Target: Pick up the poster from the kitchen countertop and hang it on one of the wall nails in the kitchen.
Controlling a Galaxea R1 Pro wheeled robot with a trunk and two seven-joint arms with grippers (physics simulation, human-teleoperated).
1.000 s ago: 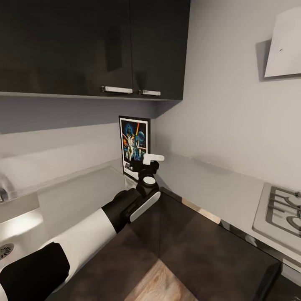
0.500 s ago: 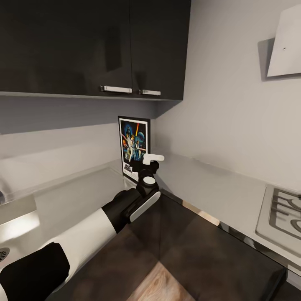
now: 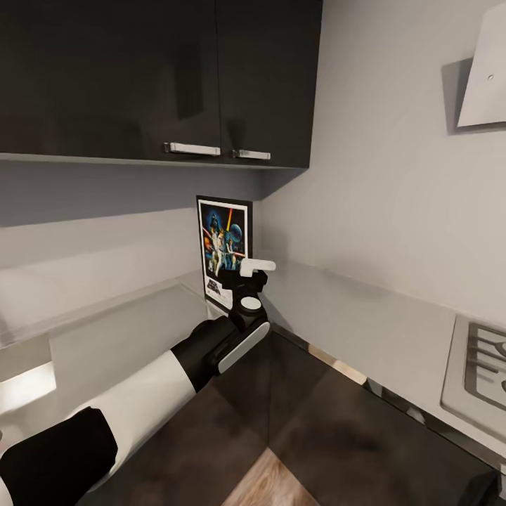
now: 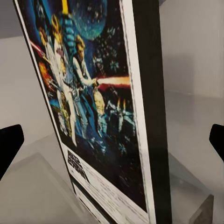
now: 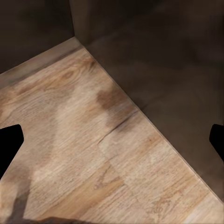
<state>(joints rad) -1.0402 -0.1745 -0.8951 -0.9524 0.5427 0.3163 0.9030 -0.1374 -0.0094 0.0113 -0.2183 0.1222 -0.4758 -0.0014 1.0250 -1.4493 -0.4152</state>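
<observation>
Black-framed poster (image 3: pixel 224 249) stands upright in the inner corner of the grey steel surface (image 3: pixel 351 316), back toward the wall, under the dark wall cupboards (image 3: pixel 154 77). In the left wrist view the poster (image 4: pixel 100 116) shows a white inner border, colourful figures on dark blue and a thick black side edge.

Handling, as a judgement: stiff and flat, likely light, and free-standing, so it may tip at a nudge. The frame faces look smooth and could slip. Best hold looks like a pinch across the thick side edge, partway up, leaving the top free for hanging.

Left gripper (image 3: pixel 247 277) sits just in front of the poster's lower right part; contact cannot be told. Its jaws are spread wide, tips at the far edges of the wrist view, gripping nothing. Right gripper (image 5: pixel 112 140) hangs over wooden floor (image 5: pixel 93 154), jaws likewise apart and empty.

Against half a second ago: the whole head view has shifted, hob (image 3: pixel 485 369) sliding toward the right edge — a camera move. Arm and poster keep the same relation.
</observation>
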